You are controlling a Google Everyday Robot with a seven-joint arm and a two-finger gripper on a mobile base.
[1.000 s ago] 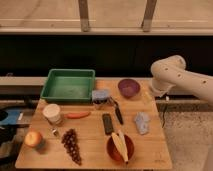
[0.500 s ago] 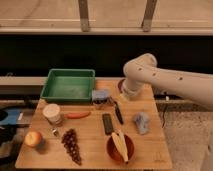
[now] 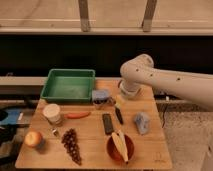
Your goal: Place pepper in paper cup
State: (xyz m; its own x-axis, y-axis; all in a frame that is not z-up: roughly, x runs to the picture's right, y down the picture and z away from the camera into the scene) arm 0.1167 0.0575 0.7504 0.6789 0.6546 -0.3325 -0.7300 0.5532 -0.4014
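Observation:
The pepper (image 3: pixel 77 115), slim and orange-red, lies flat on the wooden table (image 3: pixel 150 155) at the left of centre. The paper cup (image 3: pixel 51 113) stands upright just to its left, close to the pepper's end. My white arm (image 3: pixel 165 82) reaches in from the right over the table's back. My gripper (image 3: pixel 118 101) hangs below the wrist, next to the grey-blue mug (image 3: pixel 100 96), to the right of the pepper and a little farther back. It holds nothing that I can see.
A green tray (image 3: pixel 67 85) sits at the back left. An apple (image 3: pixel 33 138) and grapes (image 3: pixel 71 145) lie front left. A black block (image 3: pixel 107 123), a dark marker (image 3: pixel 119 115), a grey-blue object (image 3: pixel 142 122) and a red bowl with corn (image 3: pixel 120 146) fill the centre right.
The arm has swung from the table's right edge leftward over the back of the table. It now covers the purple bowl, and the gripper has moved over beside the mug.

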